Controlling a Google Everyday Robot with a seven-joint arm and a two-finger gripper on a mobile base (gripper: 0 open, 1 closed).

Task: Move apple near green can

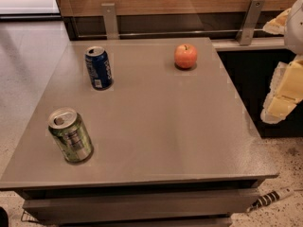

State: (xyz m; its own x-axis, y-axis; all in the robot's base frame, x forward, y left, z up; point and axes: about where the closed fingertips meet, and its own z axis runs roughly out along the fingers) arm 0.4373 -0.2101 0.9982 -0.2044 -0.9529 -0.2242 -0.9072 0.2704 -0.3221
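- Apple (185, 56) sits at the far right of the grey tabletop (156, 126), stem up.
- Green can (71, 135) stands near the front-left corner, well apart from the apple.
- Dark blue can (98, 68) stands far left (silver top showing).
- Pincer (284, 96) hangs beyond the tabletop's right edge, holding nothing seen; wide open.

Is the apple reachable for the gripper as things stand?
Probably yes: the gripper hangs beyond the right edge of the table, and nothing stands between it and the apple.
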